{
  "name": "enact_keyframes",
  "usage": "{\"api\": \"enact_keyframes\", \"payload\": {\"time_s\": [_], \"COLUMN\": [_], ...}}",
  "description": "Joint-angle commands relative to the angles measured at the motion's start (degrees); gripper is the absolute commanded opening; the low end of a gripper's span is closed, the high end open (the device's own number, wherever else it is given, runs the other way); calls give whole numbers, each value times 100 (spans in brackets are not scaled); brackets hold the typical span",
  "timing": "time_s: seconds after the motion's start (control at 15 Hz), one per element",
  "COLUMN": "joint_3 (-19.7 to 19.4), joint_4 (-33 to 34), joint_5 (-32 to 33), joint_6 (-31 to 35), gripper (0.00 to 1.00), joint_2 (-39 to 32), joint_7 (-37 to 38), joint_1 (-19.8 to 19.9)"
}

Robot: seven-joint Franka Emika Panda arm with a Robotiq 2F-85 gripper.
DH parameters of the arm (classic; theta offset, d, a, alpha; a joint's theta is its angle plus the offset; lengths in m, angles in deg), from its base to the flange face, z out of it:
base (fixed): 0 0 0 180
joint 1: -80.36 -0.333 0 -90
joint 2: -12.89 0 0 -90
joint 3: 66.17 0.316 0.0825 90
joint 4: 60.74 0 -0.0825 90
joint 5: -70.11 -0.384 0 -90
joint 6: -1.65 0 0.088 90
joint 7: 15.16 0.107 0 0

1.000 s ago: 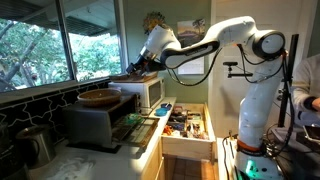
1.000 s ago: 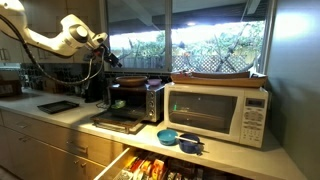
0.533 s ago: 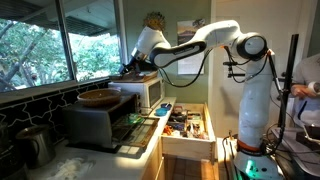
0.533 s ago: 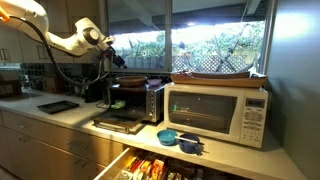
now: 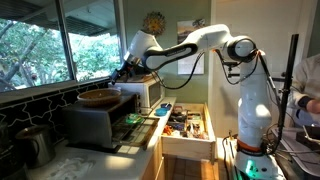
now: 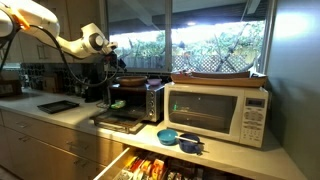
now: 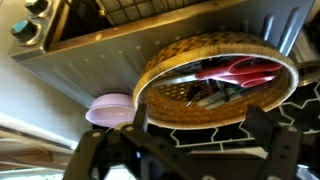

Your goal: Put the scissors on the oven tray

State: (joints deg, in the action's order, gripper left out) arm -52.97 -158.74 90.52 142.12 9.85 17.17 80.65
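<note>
Toaster oven (image 6: 133,100): small and silver, standing on the tabletop (image 6: 30,110) with its front open.
Bowl (image 7: 215,85): round and brown, sitting on the roof of the toaster oven.
Scissors (image 7: 243,72): red handles, lying inside the bowl on top of the toaster oven. Nothing grips them and they are not on the tray.
Oven tray (image 6: 118,124): flat and dark, low in front of the toaster oven's open mouth. I cannot tell whether it rests on the tabletop or on the let-down door.
Pincer (image 7: 190,150): above the toaster oven, over the near rim of the bowl. Its two fingers are spread wide and hold nothing.
Arm (image 5: 200,45): white, reaching across to a spot over the toaster oven.
Microwave (image 6: 217,113): white, just beside the toaster oven.
Drawer (image 5: 185,125): pulled open, below and to one side of the toaster oven.
</note>
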Motion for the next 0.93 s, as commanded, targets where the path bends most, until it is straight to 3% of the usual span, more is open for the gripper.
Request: {"api": "enact_keyframes", "payload": {"time_s": [0.0, 0.27, 0.4, 0.47, 0.87], "joint_3": [-219, -453, -658, -674, -862], "joint_4": [1018, 1779, 2050, 1655, 1944], "joint_5": [-850, -819, -581, -751, -686], "joint_6": [-399, -329, -99, -136, -247], "gripper": [100, 100, 100, 100, 100], "joint_2": [-918, -1570, -1784, -1506, -1903], "joint_7": [-1537, -2359, -2254, -2222, -2762], "joint_1": [-374, -596, -746, -743, -770]}}
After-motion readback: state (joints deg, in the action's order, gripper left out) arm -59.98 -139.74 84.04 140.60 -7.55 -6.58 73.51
